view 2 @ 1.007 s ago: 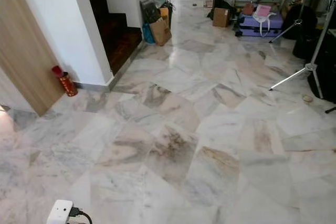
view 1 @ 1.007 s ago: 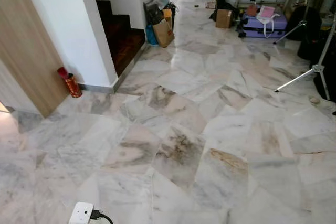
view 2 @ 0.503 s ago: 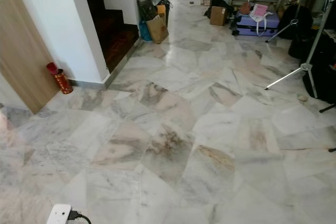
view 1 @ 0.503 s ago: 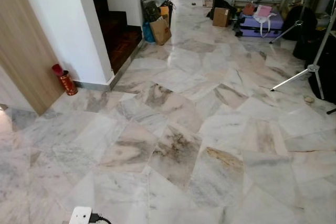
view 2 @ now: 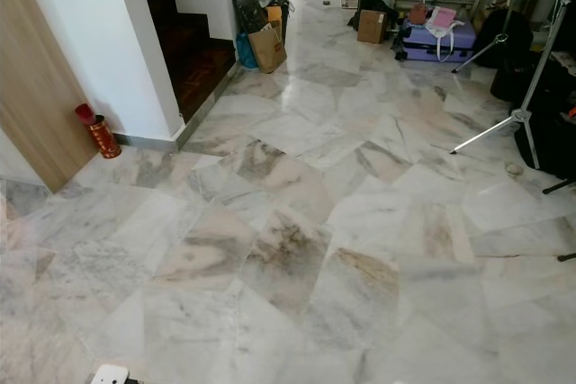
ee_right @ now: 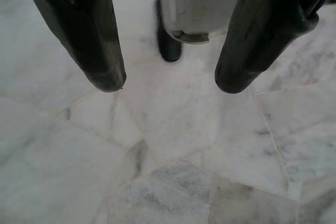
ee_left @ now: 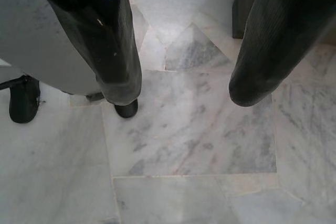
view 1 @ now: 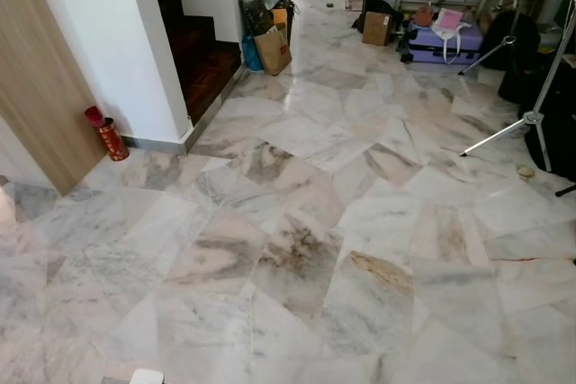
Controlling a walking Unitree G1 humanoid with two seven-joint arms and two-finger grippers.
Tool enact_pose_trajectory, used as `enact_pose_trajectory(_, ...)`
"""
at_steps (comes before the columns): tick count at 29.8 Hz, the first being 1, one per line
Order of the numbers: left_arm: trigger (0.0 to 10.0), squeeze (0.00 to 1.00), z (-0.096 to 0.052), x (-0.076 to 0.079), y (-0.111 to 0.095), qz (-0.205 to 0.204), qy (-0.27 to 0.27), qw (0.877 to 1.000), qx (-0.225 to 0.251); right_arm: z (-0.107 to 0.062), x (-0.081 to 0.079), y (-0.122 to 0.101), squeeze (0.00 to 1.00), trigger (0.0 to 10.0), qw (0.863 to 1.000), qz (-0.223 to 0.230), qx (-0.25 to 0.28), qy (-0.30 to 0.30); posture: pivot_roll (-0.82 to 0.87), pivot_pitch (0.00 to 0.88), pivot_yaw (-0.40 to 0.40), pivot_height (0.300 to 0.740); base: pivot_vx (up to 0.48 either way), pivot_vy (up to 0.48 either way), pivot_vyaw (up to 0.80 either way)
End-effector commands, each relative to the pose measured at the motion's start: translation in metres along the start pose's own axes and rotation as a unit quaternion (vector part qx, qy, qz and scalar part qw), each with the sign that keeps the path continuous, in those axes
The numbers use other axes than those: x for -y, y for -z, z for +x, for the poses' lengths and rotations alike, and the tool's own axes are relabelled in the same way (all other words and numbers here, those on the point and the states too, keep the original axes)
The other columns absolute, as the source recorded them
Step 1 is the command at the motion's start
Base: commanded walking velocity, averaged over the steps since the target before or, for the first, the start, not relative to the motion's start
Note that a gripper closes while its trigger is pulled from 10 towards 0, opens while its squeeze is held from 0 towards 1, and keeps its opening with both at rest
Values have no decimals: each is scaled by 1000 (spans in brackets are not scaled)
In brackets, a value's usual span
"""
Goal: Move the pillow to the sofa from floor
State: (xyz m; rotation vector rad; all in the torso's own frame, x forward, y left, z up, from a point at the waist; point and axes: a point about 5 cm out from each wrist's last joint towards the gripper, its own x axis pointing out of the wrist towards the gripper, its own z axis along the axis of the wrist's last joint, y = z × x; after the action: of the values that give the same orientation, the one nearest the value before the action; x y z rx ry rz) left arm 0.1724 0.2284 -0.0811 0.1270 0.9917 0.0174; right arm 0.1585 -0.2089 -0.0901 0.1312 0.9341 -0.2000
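The robot has turned slightly right on the marble floor point(view 1: 306, 222), staying nearly in place; both grippers point(ee_left: 178, 90) point(ee_right: 168, 85) hang with fingers wide, empty. No pillow or sofa seen; it's searching.

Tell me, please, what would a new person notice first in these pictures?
The wide marble floor in grey and tan patches fills the foreground. A red canister stands at the foot of the white wall on the left, by the dark stairs. Far back lie a purple suitcase and a brown paper bag; both grippers hang open above the floor.
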Motion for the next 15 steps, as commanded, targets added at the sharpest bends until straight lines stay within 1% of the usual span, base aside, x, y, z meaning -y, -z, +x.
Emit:
enact_pose_trajectory(1,10000,0,-2,-2,10,-1,-3,1000,-19,-1,1,1,0,10000,999,-33,7,6,-78,44,24,740,0,0,0)
enact_pose_trajectory(2,10000,0,-2,-1,10,0,-3,1000,-19,-1,2,0,0,10000,999,-42,12,6,-79,42,22,740,0,0,0)
enact_pose_trajectory(5,10000,0,-2,-1,10,-7,-11,1000,-15,-1,1,-4,0,10000,999,-47,24,-2,-81,37,17,740,0,0,0)
enact_pose_trajectory(9,10000,0,-1,-1,9,-24,-14,1000,-8,0,0,-5,0,10000,998,-66,20,-11,-76,26,17,740,0,0,0)
enact_pose_trajectory(14,10000,0,-2,-2,9,-26,-13,1000,-7,1,-4,-7,0,10000,998,-60,28,-9,-93,14,30,740,0,0,0)
enact_pose_trajectory(15,10000,0,-2,-2,9,-26,-13,1000,-7,1,-5,-8,0,10000,997,-64,29,-10,-94,13,31,740,0,0,550)
